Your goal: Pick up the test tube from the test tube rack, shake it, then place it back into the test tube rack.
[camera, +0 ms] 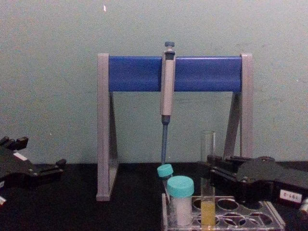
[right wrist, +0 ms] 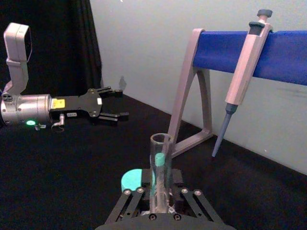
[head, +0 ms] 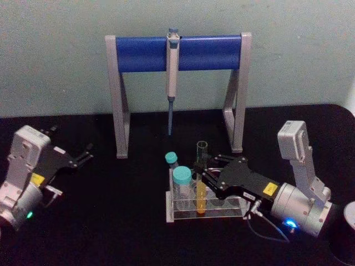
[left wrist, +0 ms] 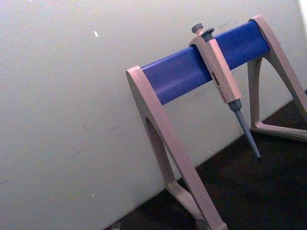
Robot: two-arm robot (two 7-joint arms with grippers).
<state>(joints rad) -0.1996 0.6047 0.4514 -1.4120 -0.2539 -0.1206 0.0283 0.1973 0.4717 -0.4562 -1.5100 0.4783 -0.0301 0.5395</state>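
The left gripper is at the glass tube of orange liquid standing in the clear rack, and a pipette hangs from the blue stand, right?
Not quite: in the head view it is the right gripper at the test tube; the left gripper sits off to the left. The rest holds: the tube stands in the test tube rack, the pipette hangs from the blue stand.

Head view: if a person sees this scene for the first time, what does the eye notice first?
First, the tall blue-and-grey pipette stand at the back, with a grey pipette hanging from its bar. In front of it, the right pincer is closed around the test tube, which stands in the test tube rack beside two teal-capped tubes. The left pincer rests open at the far left.
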